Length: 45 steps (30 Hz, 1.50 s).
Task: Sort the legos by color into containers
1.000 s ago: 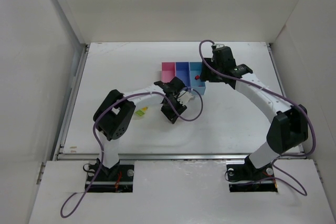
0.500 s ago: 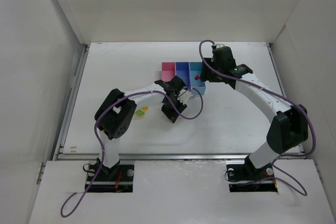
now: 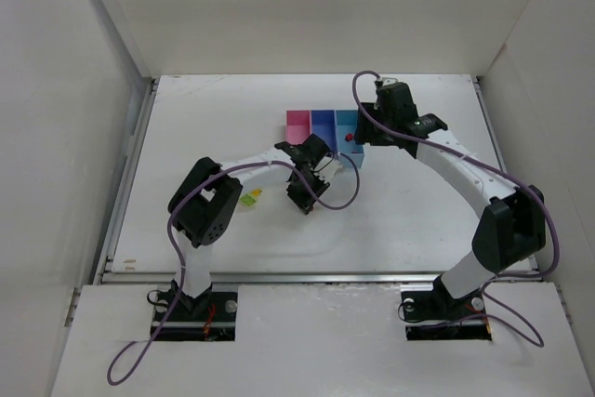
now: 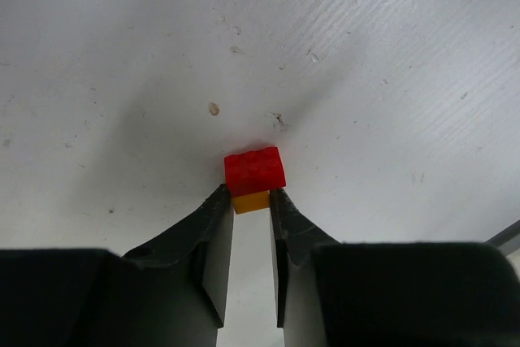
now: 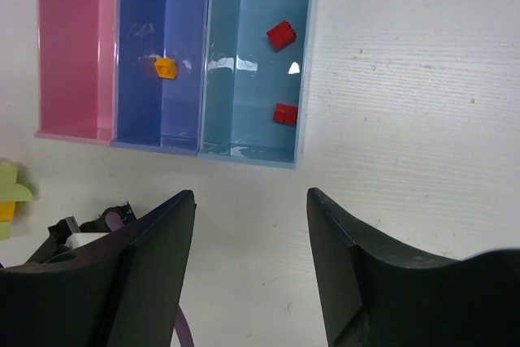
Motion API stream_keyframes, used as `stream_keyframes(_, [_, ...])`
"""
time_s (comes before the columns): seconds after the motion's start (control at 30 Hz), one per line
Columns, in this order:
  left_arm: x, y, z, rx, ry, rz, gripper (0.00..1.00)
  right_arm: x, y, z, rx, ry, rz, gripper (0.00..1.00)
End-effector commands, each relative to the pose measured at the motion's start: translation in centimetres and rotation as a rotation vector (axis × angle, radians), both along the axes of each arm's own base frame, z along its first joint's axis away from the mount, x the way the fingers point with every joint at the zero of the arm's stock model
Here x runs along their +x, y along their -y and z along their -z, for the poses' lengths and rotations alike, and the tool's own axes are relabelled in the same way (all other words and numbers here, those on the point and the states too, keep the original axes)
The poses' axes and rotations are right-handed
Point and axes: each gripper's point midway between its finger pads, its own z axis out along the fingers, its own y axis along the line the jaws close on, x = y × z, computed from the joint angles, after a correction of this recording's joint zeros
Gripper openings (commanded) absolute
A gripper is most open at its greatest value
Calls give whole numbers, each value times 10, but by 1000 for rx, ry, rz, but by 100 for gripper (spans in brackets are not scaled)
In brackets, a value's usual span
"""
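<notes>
The white table [image 3: 204, 127] spreads out all round the bins [image 3: 323, 122], the row of three joined tubs that I take as my mark. My left arm [image 3: 244, 174] bends in toward the near side of the bins, and my right arm [image 3: 456, 163] curves in from their right. In the row the pink bin [image 5: 73, 54] is at the left end, the purple bin [image 5: 183, 14] in the middle and the blue bin [image 5: 244, 119] at the right end. My right gripper [image 5: 248, 201] hangs over bare table just off the right end of the bins, its fingers standing apart with nothing between them. My left gripper [image 4: 250, 205] is down at the table on the near side of the bins, by the pink end. It is clamped on an orange lego [image 4: 251, 201], which is joined to a red lego [image 4: 254, 170] that sticks out past my fingertips. Two more red legos [image 5: 281, 35] lie apart in the blue bin, and one orange piece [image 5: 166, 67] lies in the purple bin. A lime lego [image 5: 15, 191] lies on the table to the near left of the bins, with a bit of orange [image 5: 6, 210] touching it.
</notes>
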Motion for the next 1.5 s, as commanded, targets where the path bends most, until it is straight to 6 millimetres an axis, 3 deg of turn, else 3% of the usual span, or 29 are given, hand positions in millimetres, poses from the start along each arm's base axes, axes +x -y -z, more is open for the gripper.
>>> stream_keyframes(0.0, [-2, -19, 37, 105, -15, -6, 2, 6, 3, -14, 11, 51, 7, 63])
stream_keyframes(0.23, [2, -24, 38, 132, 9, -14, 0, 4, 3, -14, 7, 41, 7, 63])
stream_keyframes(0.37, [24, -24, 9, 119, 92, -18, 0, 6, 22, -27, 65, 36, 18, 63])
stream_keyframes(0.4, [35, -17, -12, 83, 149, -14, 0, 4, 27, -27, 84, 29, 17, 64])
stream_keyframes(0.47, [46, -19, -36, 78, 229, 20, 0, 5, 32, -46, 145, 82, 1, 69])
stream_keyframes(0.5, [51, -16, -60, 40, 283, 34, 0, 0, 34, -54, 188, 96, -23, 71])
stream_keyframes(0.57, [61, -11, -88, -1, 374, 68, 0, -2, 30, -58, 209, 112, -73, 75])
stream_keyframes(0.63, [65, -7, -121, -63, 467, 142, 0, -10, 18, -63, 244, 115, -160, 75])
stream_keyframes(0.73, [67, 5, -154, -147, 542, 222, 0, -20, -2, -65, 322, 108, -269, 75])
stream_keyframes(0.87, [64, 26, -205, -281, 579, 259, 0, -40, -36, -94, 483, 161, -445, 75])
stream_keyframes(1.0, [57, 39, -219, -352, 532, 257, 0, -51, -64, -107, 507, 185, -516, 73])
stream_keyframes(1.07, [56, 42, -215, -360, 513, 256, 0, -54, -76, -104, 558, 151, -568, 69])
stream_keyframes(1.3, [53, 50, -228, -365, 554, 259, 0, -60, -90, -109, 607, 122, -653, 51])
stream_keyframes(1.47, [54, 51, -235, -379, 556, 222, 0, -62, -95, -98, 616, 82, -670, 51])
